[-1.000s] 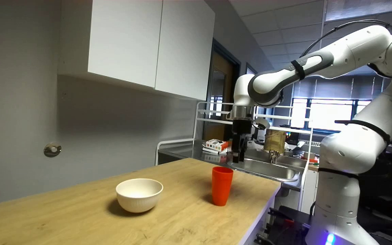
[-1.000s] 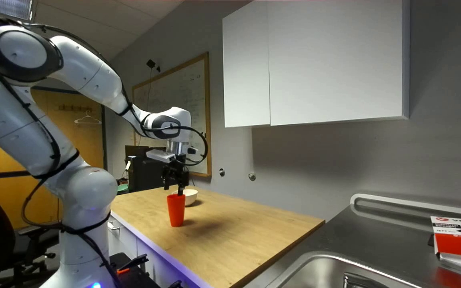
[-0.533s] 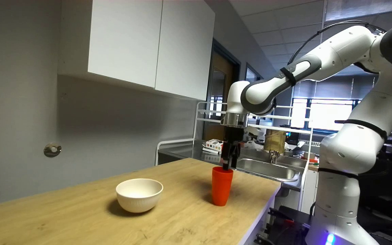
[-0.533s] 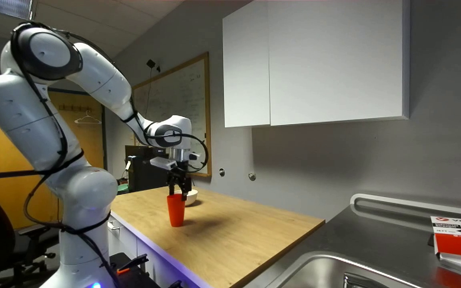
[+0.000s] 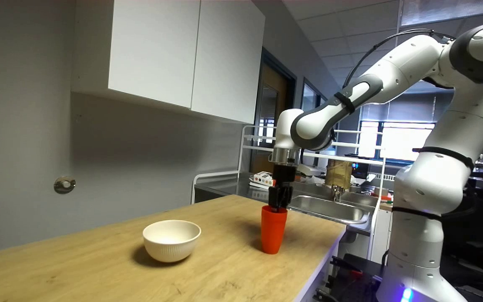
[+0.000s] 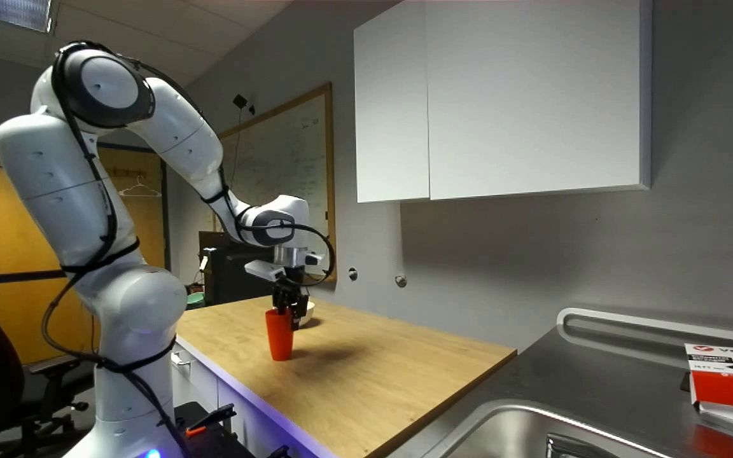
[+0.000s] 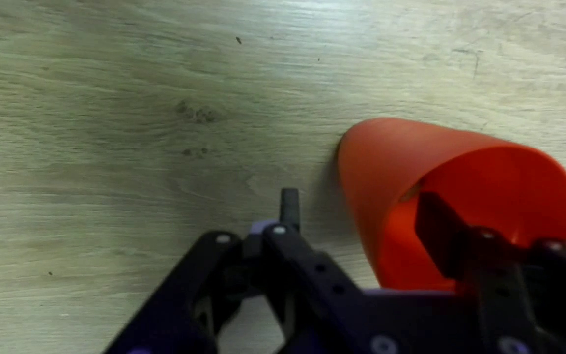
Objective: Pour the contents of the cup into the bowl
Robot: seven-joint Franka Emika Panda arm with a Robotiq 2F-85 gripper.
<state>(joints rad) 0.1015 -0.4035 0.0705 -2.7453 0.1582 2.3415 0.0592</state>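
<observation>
The red-orange cup [image 5: 272, 233] stands upright on the wooden counter; it also shows in an exterior view [image 6: 279, 338] and the wrist view [image 7: 391, 162]. A small tan bit of something [image 7: 409, 192] shows inside it. The white bowl [image 5: 172, 251] sits apart from the cup; in an exterior view the gripper partly hides it [image 6: 308, 312]. My gripper [image 7: 359, 216] is open at the cup's rim. One finger [image 7: 438, 231] is inside the cup mouth, and the other finger [image 7: 290, 209] is outside, with the cup wall between them. A gap shows between the wall and both fingers.
The wooden counter [image 5: 99, 268] meets a dark worktop with a metal sink [image 6: 513, 426]. A red and white box [image 6: 732, 381] lies beside the sink. A white wire rack [image 5: 241, 155] stands behind, and a white cabinet [image 5: 153, 50] hangs above the counter.
My gripper has come down and across to the cup, and one finger has entered its mouth. The cup and bowl have not moved.
</observation>
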